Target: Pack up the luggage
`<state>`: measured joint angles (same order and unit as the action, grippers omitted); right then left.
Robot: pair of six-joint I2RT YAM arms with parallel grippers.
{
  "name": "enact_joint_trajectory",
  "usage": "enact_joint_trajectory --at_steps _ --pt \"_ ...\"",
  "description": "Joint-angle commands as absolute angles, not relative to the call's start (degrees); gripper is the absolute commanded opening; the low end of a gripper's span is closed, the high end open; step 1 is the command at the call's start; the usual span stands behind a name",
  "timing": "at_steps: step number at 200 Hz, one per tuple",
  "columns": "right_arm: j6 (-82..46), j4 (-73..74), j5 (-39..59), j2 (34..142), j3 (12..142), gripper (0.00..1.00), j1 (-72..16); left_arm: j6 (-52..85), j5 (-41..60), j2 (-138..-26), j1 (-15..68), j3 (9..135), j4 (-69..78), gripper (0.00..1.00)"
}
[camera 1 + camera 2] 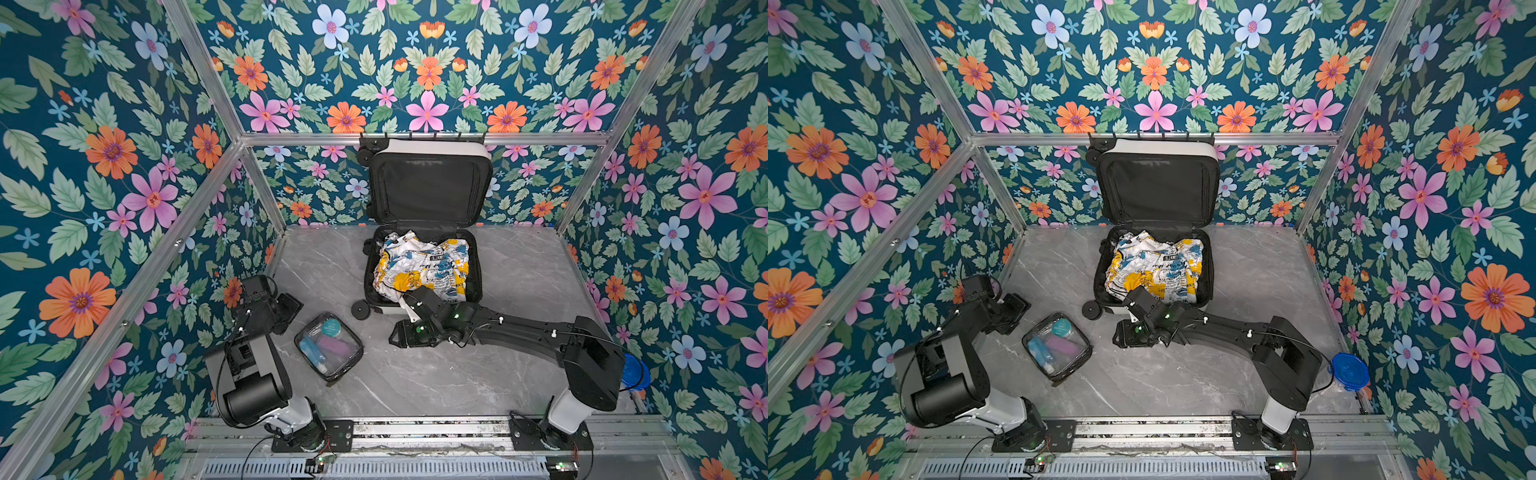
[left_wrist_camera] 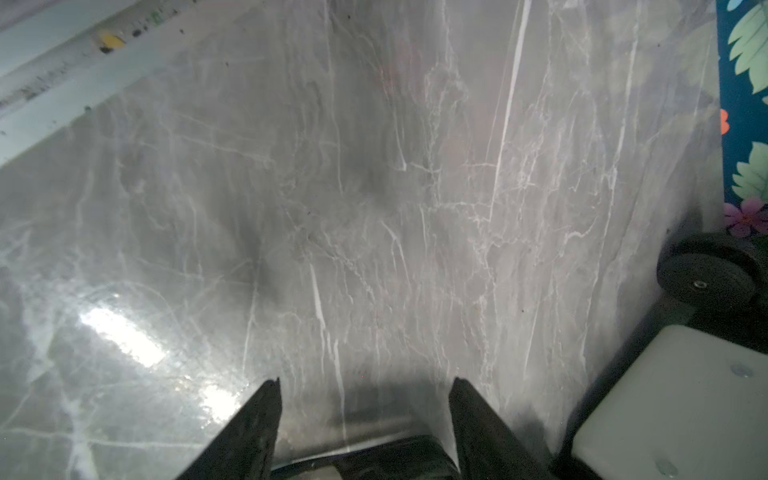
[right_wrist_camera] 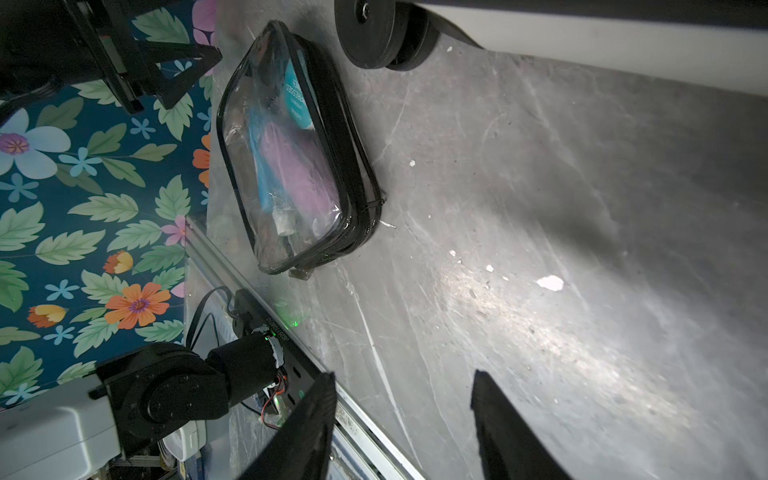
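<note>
Left wrist view shows the left gripper [image 2: 365, 382] spread and empty, the right gripper [image 3: 404, 374] likewise in its own wrist view; the luggage [image 1: 428, 191] lies open at the table's far edge, holding a shirt [image 1: 419, 266], so the pouch [image 1: 328, 347] toward the near left corner apparently needs grasping next.

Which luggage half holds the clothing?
The luggage half lying flat on the table, with the white-yellow-blue garment in it; the upright half behind shows only black lining.
</note>
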<state>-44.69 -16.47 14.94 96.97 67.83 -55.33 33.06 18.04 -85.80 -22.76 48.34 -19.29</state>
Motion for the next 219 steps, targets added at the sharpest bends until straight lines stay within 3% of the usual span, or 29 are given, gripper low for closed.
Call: enact_joint_trajectory --at_steps 1,54,170,219 --pt "-44.73 -15.22 14.32 96.53 67.77 0.54 -54.98 31.49 20.6 -84.12 -22.34 45.75 -19.12 0.68" --pt "-44.86 -13.26 14.61 95.76 66.24 0.55 -53.59 31.65 25.23 -76.92 -19.82 37.78 -20.28 0.69" --pt "-49.48 -5.61 19.65 93.25 57.55 0.55 -47.2 45.94 29.4 -52.44 -4.97 25.61 -24.85 0.72" --pt "-53.89 -3.2 21.23 92.74 53.76 0.54 -46.62 51.87 30.53 -53.36 5.09 23.09 -18.94 0.7"
